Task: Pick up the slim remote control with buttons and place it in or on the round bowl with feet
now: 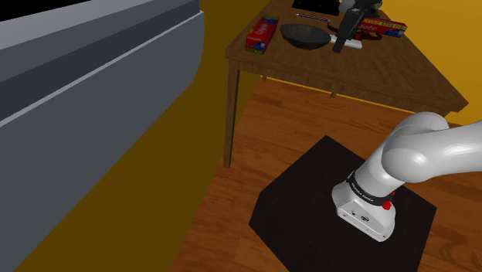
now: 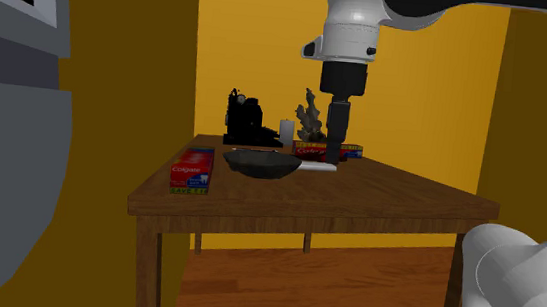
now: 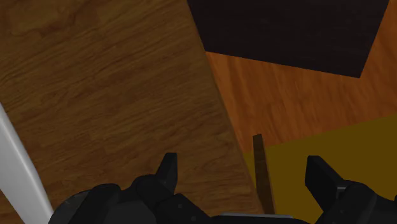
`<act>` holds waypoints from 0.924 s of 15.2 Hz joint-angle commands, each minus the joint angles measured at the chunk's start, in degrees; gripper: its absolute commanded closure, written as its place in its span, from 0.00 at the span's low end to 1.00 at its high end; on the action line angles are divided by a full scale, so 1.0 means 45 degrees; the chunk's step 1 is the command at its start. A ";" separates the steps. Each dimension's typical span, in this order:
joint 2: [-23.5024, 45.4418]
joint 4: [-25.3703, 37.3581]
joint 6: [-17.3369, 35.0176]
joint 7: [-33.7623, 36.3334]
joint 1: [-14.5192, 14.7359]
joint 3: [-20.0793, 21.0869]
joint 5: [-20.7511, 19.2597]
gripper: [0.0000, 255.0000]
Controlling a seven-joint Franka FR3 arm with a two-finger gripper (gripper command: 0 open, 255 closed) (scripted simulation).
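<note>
The slim white remote (image 2: 319,167) lies flat on the wooden table (image 2: 378,201), just beside the dark round bowl (image 2: 261,163). In the shoulder view the remote (image 1: 352,45) pokes out past the gripper and the bowl (image 1: 304,35) sits to its left. My gripper (image 2: 332,159) points straight down over the remote's end, close to the tabletop. In the wrist view the gripper (image 3: 243,184) is open, with bare table, the table's edge and a table leg between its fingers. There the remote (image 3: 22,172) shows as a white strip lying outside one finger (image 3: 167,170).
A red toothpaste box (image 2: 192,168) lies near the table's front corner. Behind the bowl stand a black device (image 2: 242,120), a white cylinder (image 2: 286,130), a grey figurine (image 2: 311,115) and a flat red box (image 1: 382,29). The black stand (image 1: 309,193) sits on wood floor.
</note>
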 commanded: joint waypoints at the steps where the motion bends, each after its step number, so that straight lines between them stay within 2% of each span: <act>1: 0.0000 0.0000 0.0000 0.0000 0.0000 0.0000 0.0000 0.00; 8: 0.1475 0.0774 0.0775 -0.3050 -0.0086 -0.2379 -0.1063 0.00; 14: 0.3461 0.2171 0.1422 -0.5686 0.0049 -0.4346 -0.1434 0.00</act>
